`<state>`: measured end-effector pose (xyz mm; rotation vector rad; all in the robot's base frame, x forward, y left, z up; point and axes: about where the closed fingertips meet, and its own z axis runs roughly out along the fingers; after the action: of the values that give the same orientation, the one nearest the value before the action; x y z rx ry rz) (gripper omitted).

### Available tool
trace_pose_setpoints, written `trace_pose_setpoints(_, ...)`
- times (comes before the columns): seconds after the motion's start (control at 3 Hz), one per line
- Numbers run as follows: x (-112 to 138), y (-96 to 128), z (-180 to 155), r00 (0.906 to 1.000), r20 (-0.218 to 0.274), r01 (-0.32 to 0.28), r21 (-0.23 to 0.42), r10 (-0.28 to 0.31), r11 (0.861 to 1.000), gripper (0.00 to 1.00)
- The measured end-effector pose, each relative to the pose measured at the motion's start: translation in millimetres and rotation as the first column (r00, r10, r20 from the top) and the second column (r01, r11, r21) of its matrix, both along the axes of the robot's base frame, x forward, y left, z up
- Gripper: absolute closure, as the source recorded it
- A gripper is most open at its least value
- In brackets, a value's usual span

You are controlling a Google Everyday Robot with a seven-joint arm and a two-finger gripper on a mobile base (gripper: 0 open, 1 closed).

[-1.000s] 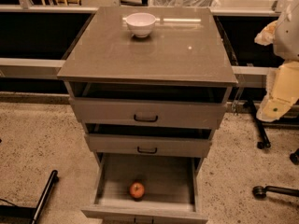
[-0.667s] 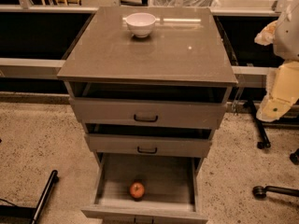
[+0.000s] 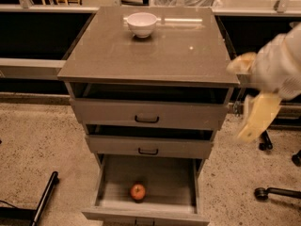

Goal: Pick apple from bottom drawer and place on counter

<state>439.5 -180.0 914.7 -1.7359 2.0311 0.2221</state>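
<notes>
Well: Apple Low, Gripper High

The gripper [image 3: 237, 102] hangs beside the counter's [image 3: 141, 55] right edge, fingers spread apart, holding nothing. Well below and left of it, the apple [image 3: 138, 191] lies in the open bottom drawer [image 3: 164, 173]. A white bowl [image 3: 141, 24] sits up-left.

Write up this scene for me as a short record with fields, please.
apple: lying on the floor of the bottom drawer, near its front, not held
bottom drawer: pulled well out, with only the apple in it
counter: holds a white bowl near its back edge
upper drawers: both pulled out only slightly
claw: off the cabinet's right side, about level with the counter's front edge and the top drawer, well above the apple
task state: apple not yet picked
</notes>
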Motion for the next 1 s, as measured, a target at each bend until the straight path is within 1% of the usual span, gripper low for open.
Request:
trace_pose_setpoints(0.33,-17,90,-120,0.9726,-0.189,-0.072,0.307,0.135,0.949,0.0)
trace_pose_setpoints(0.67,-25,93,-129,0.9639,-0.227,-0.061,0.32,0.139,0.945,0.0)
trace_pose_setpoints(1.0,-22,102,-132,0.9684,-0.2,-0.076,0.335,0.15,0.939,0.0)
